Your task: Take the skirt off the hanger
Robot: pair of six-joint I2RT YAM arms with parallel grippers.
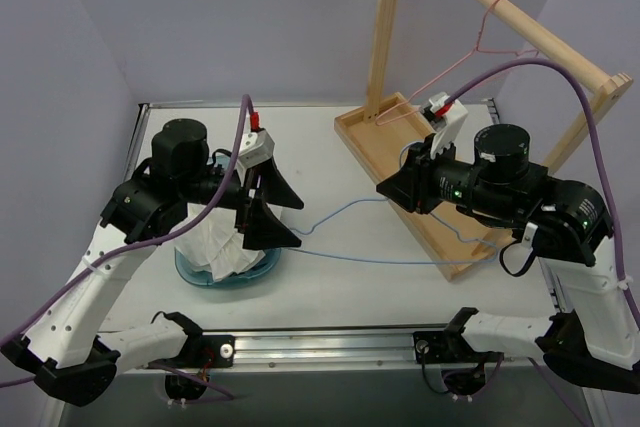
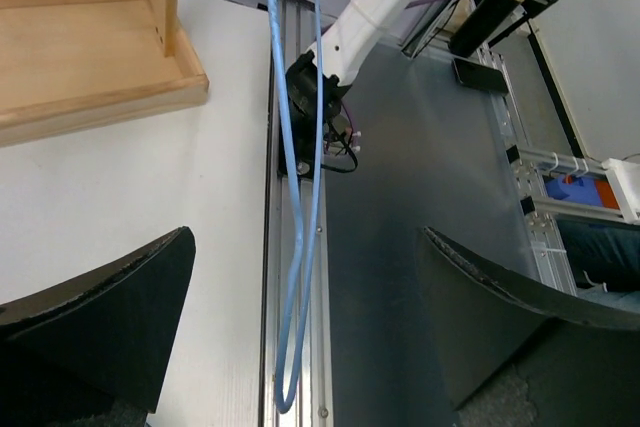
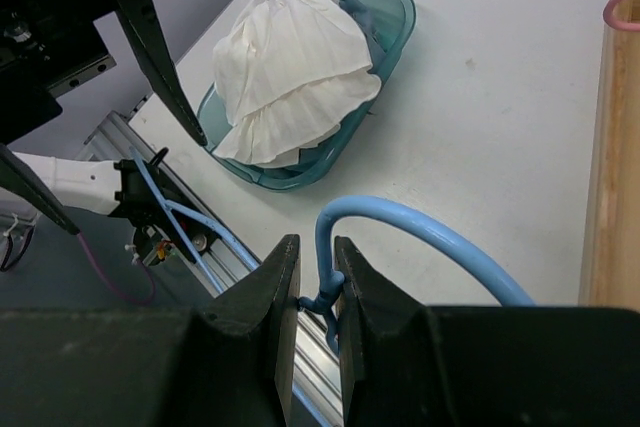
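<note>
The white pleated skirt (image 1: 222,244) lies bunched in a teal basin (image 1: 262,269) at the near left, off the hanger; it also shows in the right wrist view (image 3: 290,77). The light-blue wire hanger (image 1: 345,207) hangs bare over the table middle. My right gripper (image 1: 386,191) is shut on its twisted neck below the hook (image 3: 325,297). My left gripper (image 1: 283,209) is open beside the basin. In the left wrist view the hanger's far corner (image 2: 295,247) hangs between my wide-apart fingers (image 2: 100,317), touching neither.
A wooden rack with a tray base (image 1: 400,152) stands at the back right, with a pink wire hanger (image 1: 470,57) on its rail. A blue-grey garment (image 3: 360,22) lies under the skirt in the basin (image 3: 395,32). A metal rail (image 1: 320,347) runs along the near edge.
</note>
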